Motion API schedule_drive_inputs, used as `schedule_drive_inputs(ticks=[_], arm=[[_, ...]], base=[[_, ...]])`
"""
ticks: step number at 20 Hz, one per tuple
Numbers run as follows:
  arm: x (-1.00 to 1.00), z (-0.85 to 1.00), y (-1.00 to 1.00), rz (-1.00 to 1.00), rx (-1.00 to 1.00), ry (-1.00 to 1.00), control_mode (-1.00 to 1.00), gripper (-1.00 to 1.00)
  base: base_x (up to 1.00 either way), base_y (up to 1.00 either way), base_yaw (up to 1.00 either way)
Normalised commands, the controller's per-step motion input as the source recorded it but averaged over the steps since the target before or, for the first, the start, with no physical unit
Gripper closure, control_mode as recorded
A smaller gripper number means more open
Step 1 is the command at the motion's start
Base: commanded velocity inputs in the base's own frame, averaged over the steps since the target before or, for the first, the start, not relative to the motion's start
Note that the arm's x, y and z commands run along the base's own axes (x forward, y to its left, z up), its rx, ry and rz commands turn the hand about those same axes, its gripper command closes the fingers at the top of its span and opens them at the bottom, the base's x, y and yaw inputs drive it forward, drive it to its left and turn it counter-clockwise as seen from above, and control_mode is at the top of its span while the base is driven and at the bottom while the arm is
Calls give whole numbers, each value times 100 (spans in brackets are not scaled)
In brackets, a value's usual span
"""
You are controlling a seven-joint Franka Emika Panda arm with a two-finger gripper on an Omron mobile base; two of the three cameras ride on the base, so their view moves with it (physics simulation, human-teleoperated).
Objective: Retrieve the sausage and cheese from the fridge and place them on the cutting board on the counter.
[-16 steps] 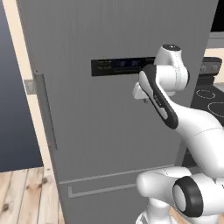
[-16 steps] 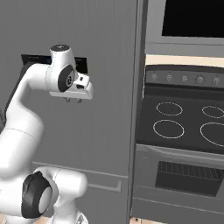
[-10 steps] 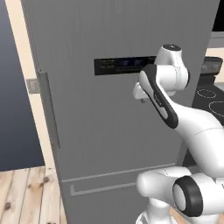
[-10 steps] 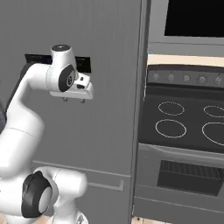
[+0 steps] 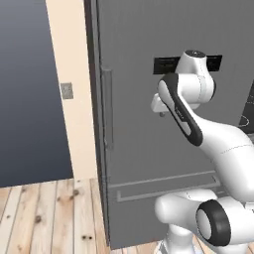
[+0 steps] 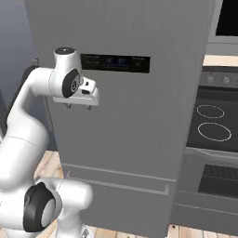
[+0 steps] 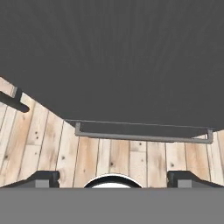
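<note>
Fridge [image 5: 149,124] door is standing shut; open end effector [image 6: 78,106] is needing to reach left and grip the vertical handle [image 5: 106,109] squarely.

A matt brushed-metal finish is shown on the tall grey fridge [image 5: 149,149]; knotty pale wood planks form the floor [image 5: 44,218].
</note>
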Motion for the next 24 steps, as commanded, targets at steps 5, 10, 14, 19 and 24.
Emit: schedule_drive_inputs(ticks=[5, 10, 14, 19, 24], arm=[[0, 0, 0, 0, 0, 0, 100, -100], [0, 0, 0, 0, 0, 0, 100, -100], [0, 0, 0, 0, 0, 0, 100, -100], [0, 0, 0, 0, 0, 0, 100, -100], [0, 0, 0, 0, 0, 0, 100, -100]], base=[[-28, 68, 0], [-23, 52, 0], [-39, 26, 0], [-51, 28, -1], [-26, 34, -2]])
